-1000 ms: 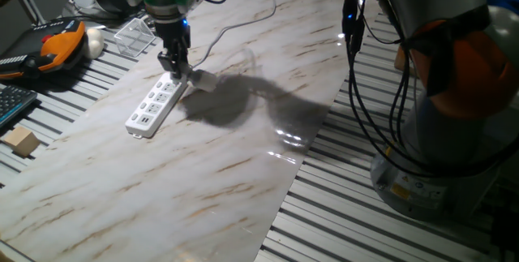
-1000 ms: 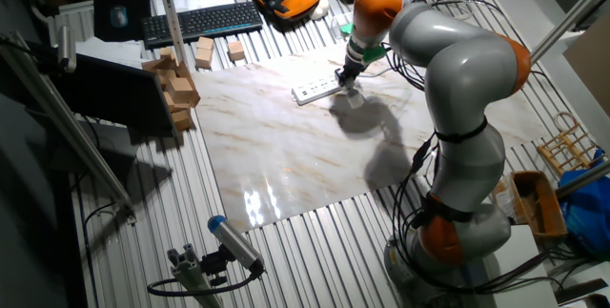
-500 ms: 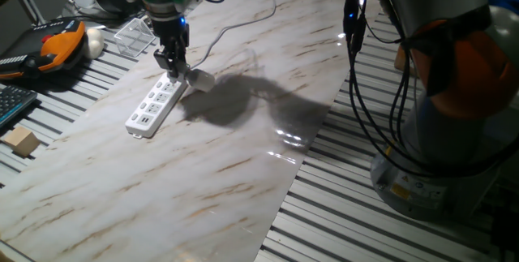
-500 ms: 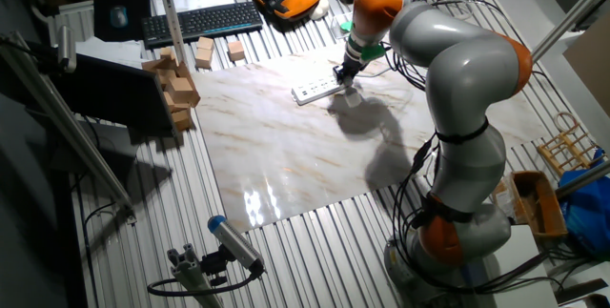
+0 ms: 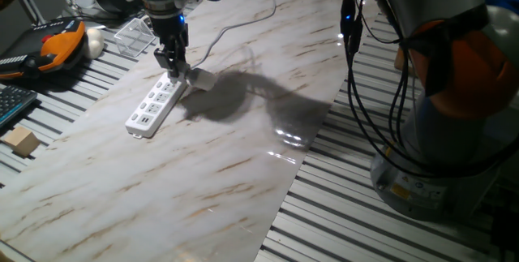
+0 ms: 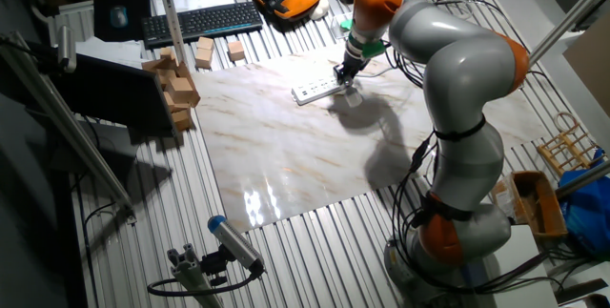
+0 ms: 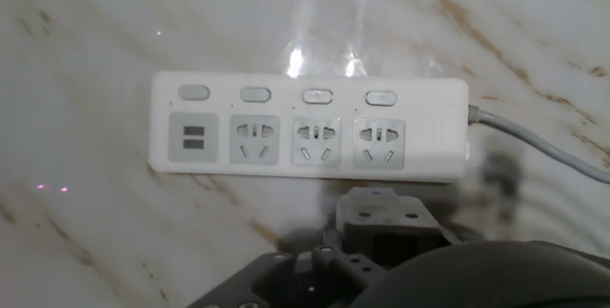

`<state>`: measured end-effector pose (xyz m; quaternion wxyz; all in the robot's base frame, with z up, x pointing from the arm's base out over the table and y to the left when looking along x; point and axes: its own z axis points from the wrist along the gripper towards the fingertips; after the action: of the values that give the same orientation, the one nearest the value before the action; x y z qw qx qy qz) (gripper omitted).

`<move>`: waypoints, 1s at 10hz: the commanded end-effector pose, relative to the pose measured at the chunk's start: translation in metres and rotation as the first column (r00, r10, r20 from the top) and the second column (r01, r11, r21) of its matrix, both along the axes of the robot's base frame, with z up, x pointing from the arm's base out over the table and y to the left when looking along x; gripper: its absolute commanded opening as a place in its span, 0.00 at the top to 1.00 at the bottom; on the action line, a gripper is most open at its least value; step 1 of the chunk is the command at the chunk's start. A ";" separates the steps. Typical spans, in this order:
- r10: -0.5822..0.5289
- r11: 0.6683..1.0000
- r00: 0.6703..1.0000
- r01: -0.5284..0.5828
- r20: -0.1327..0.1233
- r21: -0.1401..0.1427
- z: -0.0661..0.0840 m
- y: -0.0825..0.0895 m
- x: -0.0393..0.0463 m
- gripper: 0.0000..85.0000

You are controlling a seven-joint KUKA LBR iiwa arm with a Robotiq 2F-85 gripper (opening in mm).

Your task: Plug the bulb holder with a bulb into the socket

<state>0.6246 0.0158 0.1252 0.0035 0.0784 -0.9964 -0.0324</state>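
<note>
The socket [image 5: 156,102] is a long white power strip lying on the marble board, with its white cable [image 5: 231,31] running off to the back. My gripper [image 5: 175,69] hangs just above the cable end of the strip. It is shut on the small white-grey bulb holder [image 5: 195,78], and the pale bulb [image 5: 207,82] sticks out to the right, just over the board. The hand view shows the strip [image 7: 310,141] with its row of outlets straight ahead, with my dark fingers [image 7: 384,217] just short of its near edge. The other fixed view shows the gripper [image 6: 344,76] beside the strip [image 6: 315,89].
A clear plastic box [image 5: 134,35] lies behind the strip. An orange-black pendant [image 5: 57,47] and a keyboard [image 5: 12,104] are at the left edge. A wooden block [image 5: 20,142] is at the left, and several more wooden blocks [image 6: 176,84] show. The arm's base [image 5: 442,92] and cables stand at the right.
The gripper with the holder has risen slightly and shifted a little. The strip has not moved.
</note>
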 end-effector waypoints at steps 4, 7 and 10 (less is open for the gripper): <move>-0.038 0.999 0.999 0.038 -0.005 0.001 -0.001 -0.001 0.0067 1.00; -0.011 1.000 1.000 0.011 -0.012 0.018 0.002 -0.001 0.0390 1.00; 0.018 1.000 1.000 -0.018 0.010 -0.009 -0.014 -0.001 0.0460 1.00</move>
<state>0.6704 0.0150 0.1111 -0.0005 0.0872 -0.9958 -0.0275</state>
